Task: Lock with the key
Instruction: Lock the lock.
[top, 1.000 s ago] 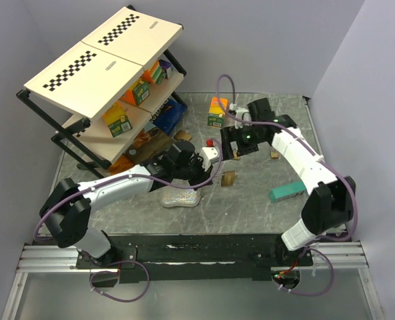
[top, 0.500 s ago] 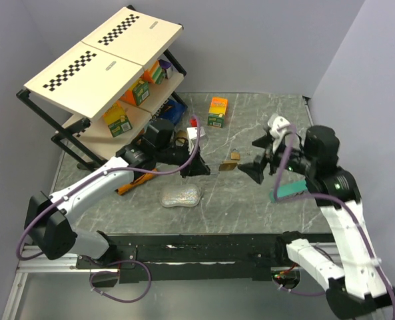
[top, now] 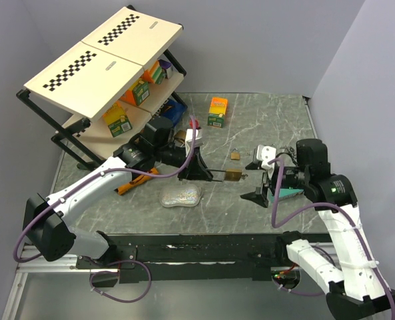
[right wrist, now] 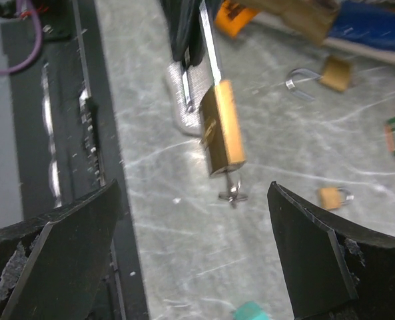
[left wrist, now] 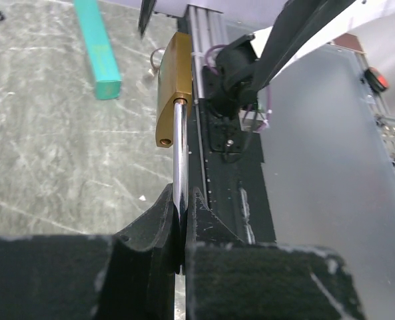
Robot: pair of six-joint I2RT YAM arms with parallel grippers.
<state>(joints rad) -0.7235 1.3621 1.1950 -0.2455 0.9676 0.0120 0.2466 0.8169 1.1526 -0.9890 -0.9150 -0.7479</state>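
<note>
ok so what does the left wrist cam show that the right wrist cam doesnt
Only the left wrist view: a close look at the left gripper shut on the brass padlock by its silver shackle.

Only the right wrist view: the key sticking out of the lock's lower end, the right gripper open and clear of it, and two spare padlocks lying on the marble.

Both: the padlock held in the air, the marble tabletop and the black base rail.
</note>
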